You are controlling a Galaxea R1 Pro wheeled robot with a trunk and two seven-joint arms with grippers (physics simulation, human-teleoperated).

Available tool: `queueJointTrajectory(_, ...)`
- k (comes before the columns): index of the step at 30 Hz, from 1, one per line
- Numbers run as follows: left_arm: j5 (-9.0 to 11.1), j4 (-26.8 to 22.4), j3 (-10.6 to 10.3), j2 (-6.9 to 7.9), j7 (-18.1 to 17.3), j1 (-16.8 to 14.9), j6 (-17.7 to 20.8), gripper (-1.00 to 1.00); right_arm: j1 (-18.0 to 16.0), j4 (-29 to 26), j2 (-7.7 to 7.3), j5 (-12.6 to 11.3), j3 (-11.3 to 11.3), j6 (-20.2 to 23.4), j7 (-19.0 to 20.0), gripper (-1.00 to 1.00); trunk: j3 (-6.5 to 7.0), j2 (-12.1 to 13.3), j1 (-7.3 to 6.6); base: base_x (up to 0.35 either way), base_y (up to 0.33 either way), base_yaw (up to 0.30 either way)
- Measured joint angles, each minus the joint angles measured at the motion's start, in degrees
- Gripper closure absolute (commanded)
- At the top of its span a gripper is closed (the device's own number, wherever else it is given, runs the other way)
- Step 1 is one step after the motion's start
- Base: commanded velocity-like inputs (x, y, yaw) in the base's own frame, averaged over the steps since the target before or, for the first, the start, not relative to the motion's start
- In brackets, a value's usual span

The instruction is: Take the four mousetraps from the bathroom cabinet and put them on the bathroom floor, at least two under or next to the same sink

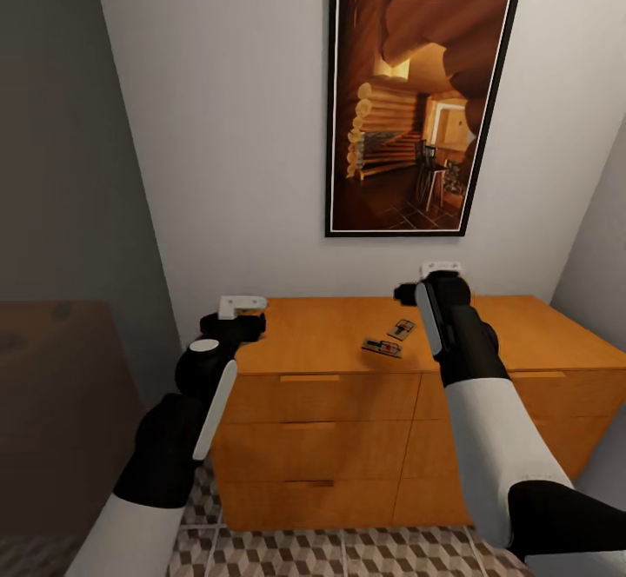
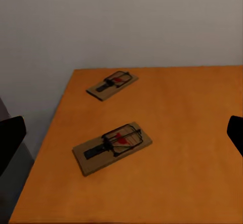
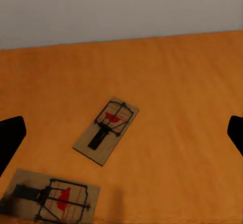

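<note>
your right tool (image 1: pixel 432 286), fingers spread and holding nothing, hovers just beside the two mousetraps (image 1: pixel 391 339) lying on the cabinet (image 1: pixel 330 386) tabletop, nearer than the left tool (image 1: pixel 239 309), also spread.

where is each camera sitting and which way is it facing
Head view: on the head, looking forward and down at the cabinet and wall picture; both arms show, left gripper, right gripper.
Left wrist view: over the cabinet top, facing two mousetraps; dark jaw tips at the edges.
Right wrist view: above the top, looking down; jaw tips at the edges.
Shared: the top with two mousetraps on it.
</note>
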Motion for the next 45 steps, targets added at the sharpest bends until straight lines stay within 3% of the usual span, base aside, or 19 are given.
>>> queueJointTrajectory(6,0.5,0.3,-3.1,0.14,1.7,0.0,0.2,-1.00,-0.8,0.3,3.27,0.5,0.0,2.3,-0.1,-1.00,0.00,0.0,-0.03,0.192,0.000,0.000)
queueJointTrajectory(10,0.6,0.5,-3.8,0.26,0.7,0.0,0.3,-1.00,-0.9,0.3,4.06,0.6,0.1,2.3,-0.2,-1.00,0.00,0.0,-0.03,0.293,0.000,0.000)
queueJointTrajectory(16,0.5,0.5,-4.1,0.34,-1.3,0.0,1.0,-1.00,-0.9,0.3,4.06,0.7,0.2,2.3,-0.2,-1.00,0.00,0.0,-0.01,0.191,0.000,0.000)
queueJointTrajectory(37,1.0,0.9,-4.0,0.43,-2.3,0.0,2.6,-1.00,-1.0,0.9,4.06,0.0,-0.6,2.3,0.0,-1.00,0.00,0.0,0.00,0.014,0.000,0.000)
queueJointTrajectory(45,1.7,2.7,-3.3,0.58,-7.0,0.0,5.5,-1.00,-1.0,0.6,4.06,0.0,-0.9,2.3,0.0,-1.00,0.00,0.0,0.00,0.000,0.000,0.000)
